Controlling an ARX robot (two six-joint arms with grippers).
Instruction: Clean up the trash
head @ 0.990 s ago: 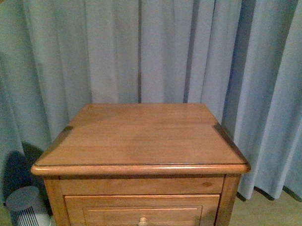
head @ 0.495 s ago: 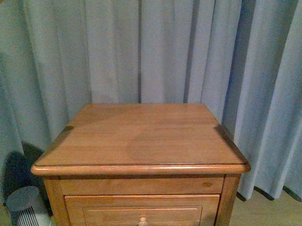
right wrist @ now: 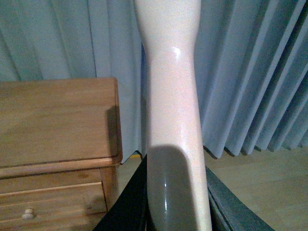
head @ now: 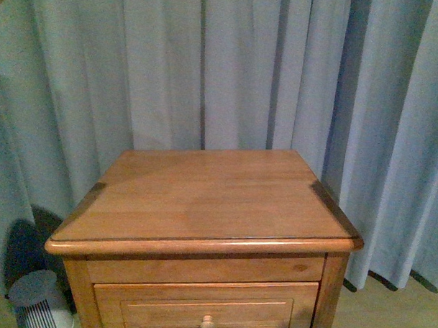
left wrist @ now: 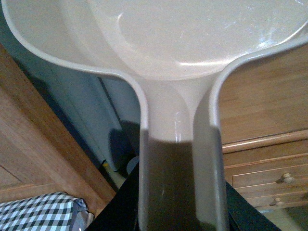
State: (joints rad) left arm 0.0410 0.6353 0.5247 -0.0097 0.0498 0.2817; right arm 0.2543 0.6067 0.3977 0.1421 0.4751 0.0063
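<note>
**Tools Gripped and Raised, Trash Out of Sight**

The left gripper (left wrist: 180, 214) is clamped on the stem of a pale pink plastic dustpan (left wrist: 183, 43), its dark jaws pressing the handle from both sides. The scoop is held out ahead of the wrist, presumably so it can be set down as a catching edge. The part of it in view carries nothing. The right gripper (right wrist: 178, 211) likewise grips a long pale pink plastic handle (right wrist: 171, 96), with its jaws tight on either side. The working end of this handle runs out of the picture, so I cannot tell whether it is a brush. Paired with a dustpan, that is the likely purpose.

The small crumpled white wad of trash shows in none of the three views. The front view has only a square honey-coloured wooden nightstand (head: 203, 199) with no wad on its top. It stands against pleated blue-grey curtains (head: 172, 61), and a small grey-white ribbed cylinder (head: 38, 298) sits on the floor beside it. Neither arm reaches into that view, which suggests both tools are carried low or to the sides, out of the way. A blue-and-white checked cloth (left wrist: 38, 211) shows at the edge of the left wrist view. Judged from this, the sweep has not begun, and the next need is to find the wad.
</note>
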